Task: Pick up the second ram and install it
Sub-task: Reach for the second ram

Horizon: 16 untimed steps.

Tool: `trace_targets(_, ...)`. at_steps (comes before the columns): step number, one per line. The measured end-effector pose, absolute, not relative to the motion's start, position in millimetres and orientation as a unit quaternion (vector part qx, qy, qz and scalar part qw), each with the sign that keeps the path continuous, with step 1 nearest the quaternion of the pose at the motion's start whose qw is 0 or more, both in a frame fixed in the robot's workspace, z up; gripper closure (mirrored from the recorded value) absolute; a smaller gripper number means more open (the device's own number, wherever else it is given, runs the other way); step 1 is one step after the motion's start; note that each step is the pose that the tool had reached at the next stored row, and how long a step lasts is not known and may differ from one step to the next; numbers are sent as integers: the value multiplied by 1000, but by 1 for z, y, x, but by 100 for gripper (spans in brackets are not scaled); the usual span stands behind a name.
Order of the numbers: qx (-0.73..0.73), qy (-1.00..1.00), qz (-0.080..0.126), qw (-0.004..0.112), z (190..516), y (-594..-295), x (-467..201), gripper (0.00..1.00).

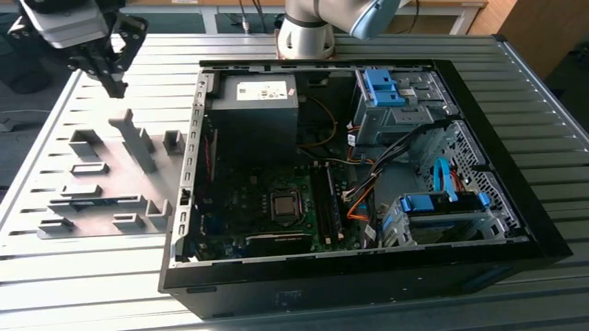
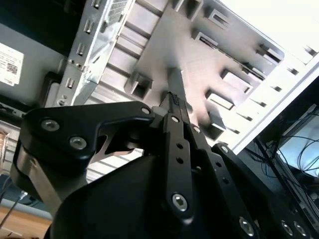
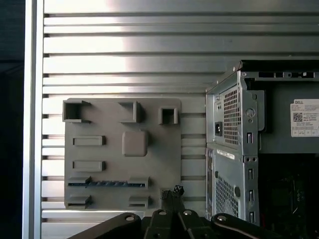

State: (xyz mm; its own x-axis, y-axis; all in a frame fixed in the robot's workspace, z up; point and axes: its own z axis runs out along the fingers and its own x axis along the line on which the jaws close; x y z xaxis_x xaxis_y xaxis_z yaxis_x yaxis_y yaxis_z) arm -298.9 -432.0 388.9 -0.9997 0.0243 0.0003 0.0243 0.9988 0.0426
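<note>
A ribbed metal table (image 1: 110, 276) fills the scene, with dark floor (image 1: 23, 83) past its left edge. High over the table's far left corner hangs the claw (image 1: 115, 86). Its fingers are drawn together, clenched on nothing, and they touch nothing. In both wrist views the tips (image 3: 172, 191) (image 2: 173, 99) come to a narrow point above the grey plate (image 3: 164, 149). That plate (image 1: 110, 181) lies flat on the left of the table and carries grey blocks of several heights. The ram (image 1: 101, 201) lies on the plate's near half, lengthways between low blocks. In the first wrist view it shows as a thin blue-dark strip (image 3: 107, 183). It is well apart from the claw and free of it. Just right of the plate stands the open black case (image 1: 368, 276), its side off and the board showing. A grey power supply (image 1: 253, 103) fills its far left corner, and long slots (image 1: 327, 207) run beside the processor socket. Behind the case, at the table's far edge, rises the arm's base (image 1: 308, 34). On the right of the case sit drive cages with blue latches, one far (image 1: 382, 86) and one near (image 1: 432, 202), with orange and black cables between them. A wooden panel (image 1: 543, 27) stands beyond the table's far right corner.
</note>
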Motion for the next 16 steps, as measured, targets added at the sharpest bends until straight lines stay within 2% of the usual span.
trace_targets(7, 12, 1000, 21, 0, 388, -449, -310, 89)
trace_targets(16, 12, 1000, 21, 0, 386, -453, -342, 89)
